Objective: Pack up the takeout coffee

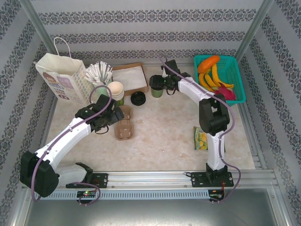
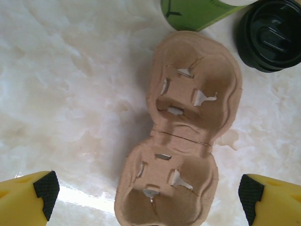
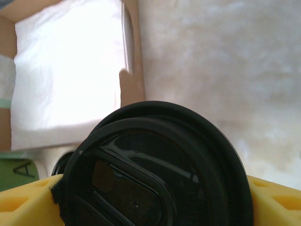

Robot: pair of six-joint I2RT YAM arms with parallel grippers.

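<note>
Gloss marks the round black plastic lid of the takeout coffee (image 3: pixel 155 174), which we find seated between the two yellow fingers (image 3: pixel 23 202) of the right claw (image 3: pixel 153 202). The fingers press against it from either side, so this claw is clamped on the cup. The lid has a raised rim and a moulded oblong recess. From overhead we make out the cup's olive-green paper wall just under that claw.

Beyond the claw's tips lies a shallow brown card tray (image 3: pixel 130 89) holding a flat, soft white stack of napkins (image 3: pixel 61 70). Close by the same claw, apart from it, a loose black lid (image 1: pixel 138 98) lies flat on the table (image 3: pixel 211 61), whose top is pale, smooth and veined like marble.

The left claw (image 2: pixel 148 197) hangs with its fingers wide apart, square black pads on blunt yellow tips, gripping nothing. Beneath it, in the gap between those tips, we see a two-cup carrier (image 2: pixel 188 117) of rough tan moulded pulp. It is peanut-shaped and creased across the waist, and each well is cut with small flaps. Ahead of this claw stands a glossy green cup (image 2: pixel 197 12), with the loose lid beside it.
</note>
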